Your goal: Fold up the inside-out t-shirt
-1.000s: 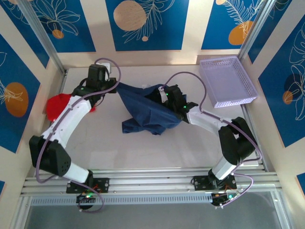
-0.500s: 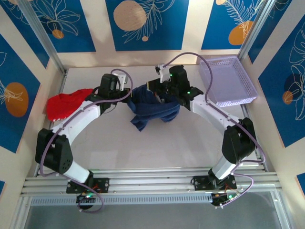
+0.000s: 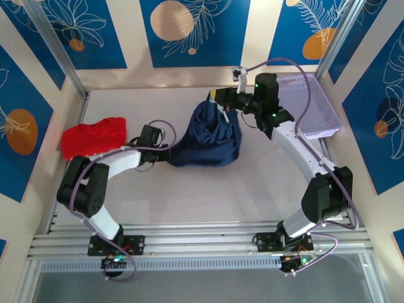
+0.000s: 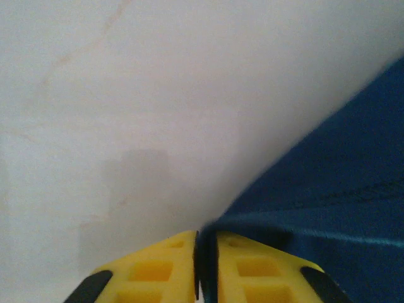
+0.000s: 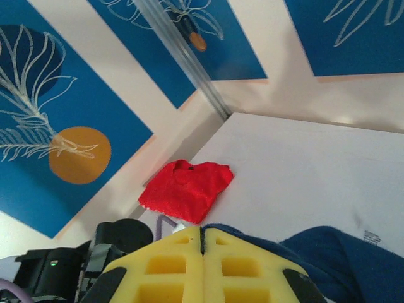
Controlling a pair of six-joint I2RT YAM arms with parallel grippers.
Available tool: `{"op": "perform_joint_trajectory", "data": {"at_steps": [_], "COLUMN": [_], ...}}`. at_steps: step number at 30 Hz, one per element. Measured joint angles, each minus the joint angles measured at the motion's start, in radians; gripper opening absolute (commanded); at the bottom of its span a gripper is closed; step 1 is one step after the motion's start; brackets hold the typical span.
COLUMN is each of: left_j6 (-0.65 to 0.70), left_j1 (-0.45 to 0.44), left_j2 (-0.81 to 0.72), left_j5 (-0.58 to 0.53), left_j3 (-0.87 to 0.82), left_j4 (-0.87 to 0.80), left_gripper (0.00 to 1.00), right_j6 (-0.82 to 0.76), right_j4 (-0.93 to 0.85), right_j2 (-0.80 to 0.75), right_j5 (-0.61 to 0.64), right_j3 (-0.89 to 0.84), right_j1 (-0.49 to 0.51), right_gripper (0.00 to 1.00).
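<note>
T-shirt [image 3: 211,136] hangs bunched from the right end effector [image 3: 224,101], whose fingers are pressed together on its top edge. The left end effector [image 4: 205,238], low on the counter [image 3: 189,189], is almost closed and pinches the shirt's lower left corner.

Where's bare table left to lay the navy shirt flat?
Widest bare stretch: the near table, between the t-shirt and the near edge. Smaller patch at the back, between the red garment and the t-shirt. Crowded: far right, where the right gripper and purple basket sit.
</note>
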Motion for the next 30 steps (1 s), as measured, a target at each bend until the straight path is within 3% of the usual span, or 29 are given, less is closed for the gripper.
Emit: {"op": "perform_joint_trajectory", "data": {"at_steps": [9, 20, 23, 30], "left_j6": [-0.012, -0.081, -0.081, -0.084], "left_j1": [-0.002, -0.020, -0.035, -0.039], "left_j2": [-0.155, -0.162, -0.127, 0.018], "left_j5": [0.103, 0.354, 0.378, 0.346], "left_j3": [-0.002, 0.177, 0.228, 0.319], "left_j4": [0.086, 0.147, 0.145, 0.113], "left_gripper": [0.66, 0.78, 0.72, 0.26], "right_j6": [-0.055, -0.111, -0.111, -0.141], "right_j4": [-0.047, -0.098, -0.100, -0.143], "right_j2": [0.023, 0.026, 0.026, 0.026], "right_j5": [-0.079, -0.101, -0.102, -0.101], "right_j3": [0.031, 0.044, 0.044, 0.066], "right_j1": [0.005, 0.014, 0.017, 0.015], "right_gripper": [0.00, 0.00, 0.00, 0.00]}}
